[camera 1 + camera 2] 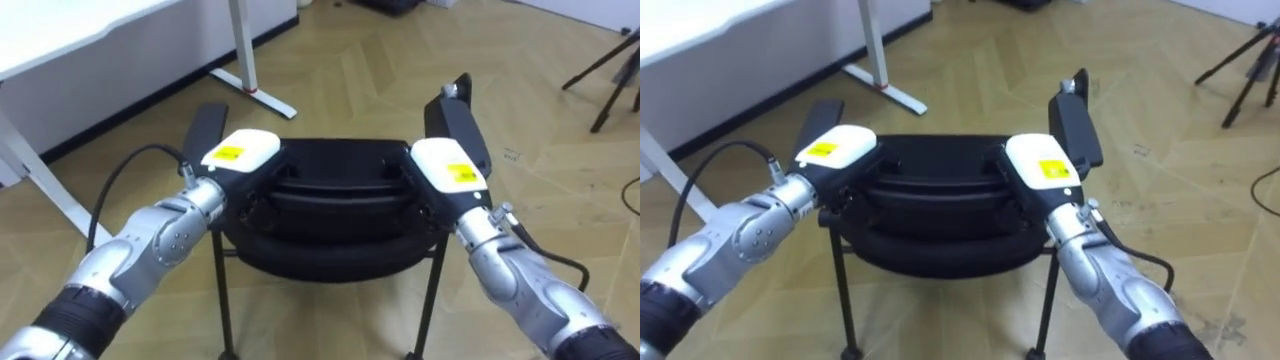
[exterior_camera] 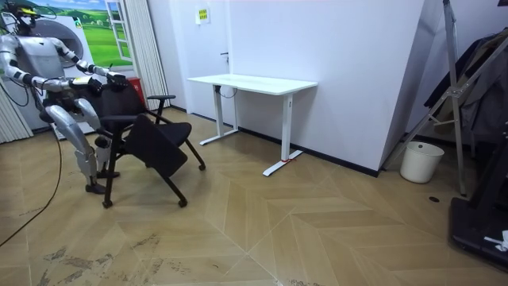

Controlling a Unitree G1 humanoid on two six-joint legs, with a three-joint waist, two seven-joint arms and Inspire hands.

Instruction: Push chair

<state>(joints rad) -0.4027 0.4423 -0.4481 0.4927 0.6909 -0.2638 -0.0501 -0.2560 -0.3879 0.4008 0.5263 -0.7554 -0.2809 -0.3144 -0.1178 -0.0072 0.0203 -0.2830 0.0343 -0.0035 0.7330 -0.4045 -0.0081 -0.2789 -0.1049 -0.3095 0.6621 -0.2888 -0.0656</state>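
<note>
The chair, black with thin dark legs, stood on the wooden floor directly in front of the robot, its backrest nearest the robot and its seat facing away. Two padded armrests reached forward from it, the left armrest and the right armrest.

The left hand lay on the top edge of the backrest at its left end, white back turned upward, wrist straight and forearm coming in low from the lower left. The right hand lay the same way on the right end of that edge, its forearm rising from the lower right. Both hands touched the backrest. Their fingers went down over the far side of the dark top edge and were lost against it, so I could not tell whether either hand was clamped on the chair or merely resting flat.

In the room view the robot stood upright at the room view's left, close behind the chair, both arms held forward at chest height to the backrest. A white desk stood against the wall beyond the chair, to the robot's front left, near but apart from it. A white bin sat well apart by the far wall, and the legs of a dark tripod stood on the floor off to the robot's right.
</note>
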